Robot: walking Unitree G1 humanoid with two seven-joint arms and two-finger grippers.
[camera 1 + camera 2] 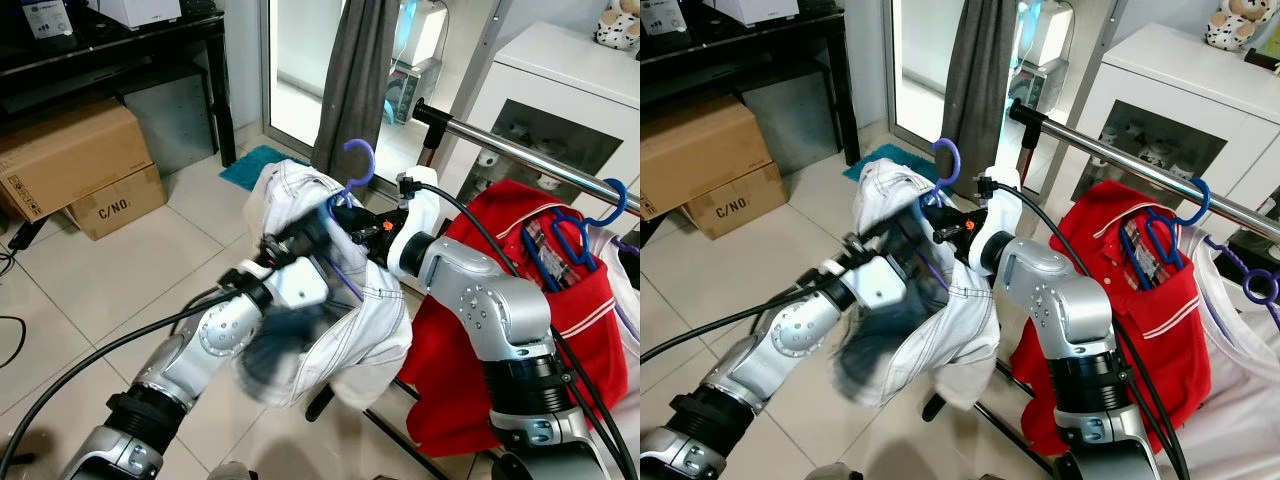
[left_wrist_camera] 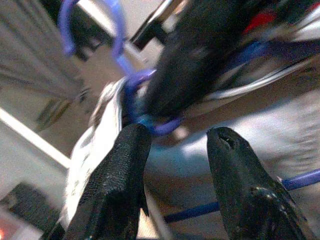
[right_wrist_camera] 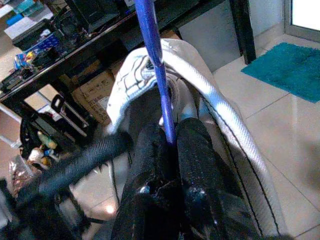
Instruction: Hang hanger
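While both arms reach out in front of the robot, the room looks like this
Floor: pale shiny tiles (image 1: 190,225), with a small teal mat (image 1: 250,165) by the glass door
Room: a dark grey curtain (image 1: 355,80) hangs at the door; a white cabinet (image 1: 560,110) with a glass front stands behind the rail
Left side: a black desk (image 1: 120,50) with two brown cardboard boxes (image 1: 75,165) under it, one on top of the other
Rail: a shiny metal clothes rail (image 1: 520,155) runs across on the robot's right, with a black cap on its left end
On the rail: a red polo shirt (image 1: 505,320) hangs from a blue hanger (image 1: 580,235), touching the right arm; a white garment (image 1: 1240,400) on a purple hanger hangs just past it
Purple hanger (image 1: 352,175): it is up in the air, near the free end of the rail but not on it; its hook sticks up above the shirt
White shirt (image 1: 345,300): it hangs on the purple hanger and droops down between the two arms, blurry at the bottom
Right gripper (image 3: 170,137): its two black fingers are pinched tight on the thin purple neck of the hanger, just under the hook
Left gripper (image 2: 175,150): its fingers are spread apart, right up by the hanger neck and the shirt collar, holding nothing
In the way: the red polo shirt fills the near part of the rail; black cables (image 1: 100,350) trail along both arms
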